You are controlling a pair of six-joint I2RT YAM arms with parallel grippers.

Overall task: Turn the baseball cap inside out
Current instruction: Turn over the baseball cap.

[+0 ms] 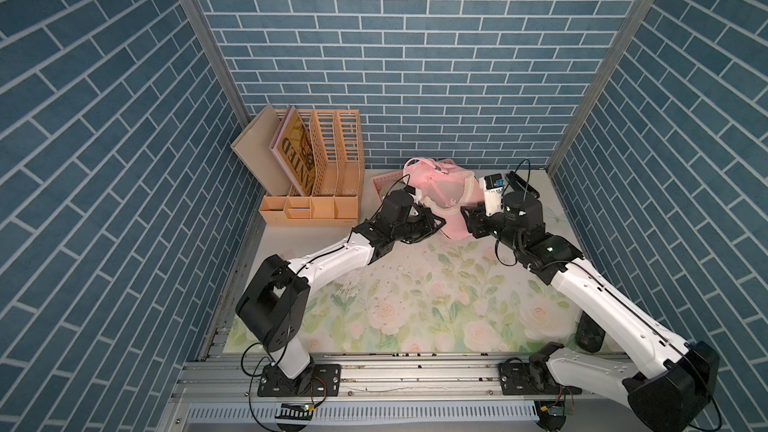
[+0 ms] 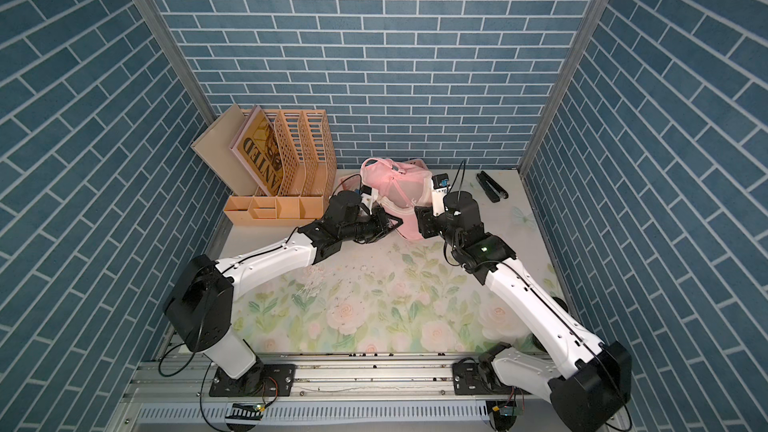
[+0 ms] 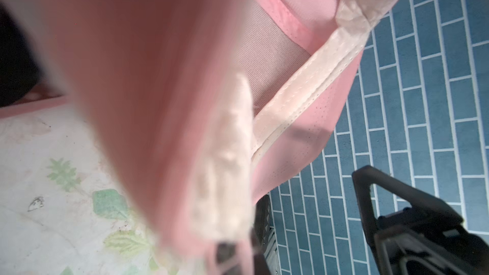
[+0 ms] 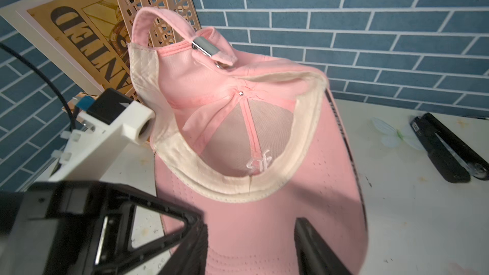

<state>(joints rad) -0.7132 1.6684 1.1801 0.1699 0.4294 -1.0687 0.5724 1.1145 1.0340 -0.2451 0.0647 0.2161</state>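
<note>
The pink baseball cap (image 1: 440, 195) (image 2: 401, 191) is held up off the table at the back centre. Its hollow faces the right wrist view, showing the cream sweatband (image 4: 238, 194), the inner seams and the back strap with its metal buckle (image 4: 203, 45). My left gripper (image 1: 436, 223) (image 2: 392, 224) (image 3: 238, 250) is shut on the cap's rim at the sweatband, with blurred pink cloth filling most of the left wrist view. My right gripper (image 1: 469, 218) (image 2: 422, 218) (image 4: 251, 227) is open, its jaws standing apart just over the pink brim (image 4: 264, 244).
An orange file organiser (image 1: 328, 168) with a "WANTED" book (image 1: 293, 151) stands at the back left. Behind the cap lies a pink basket (image 1: 384, 184). A black stapler (image 2: 492, 187) (image 4: 444, 152) lies at the back right. A dark object (image 1: 589, 334) sits by the right arm. A floral mat (image 1: 415, 305) covers the table.
</note>
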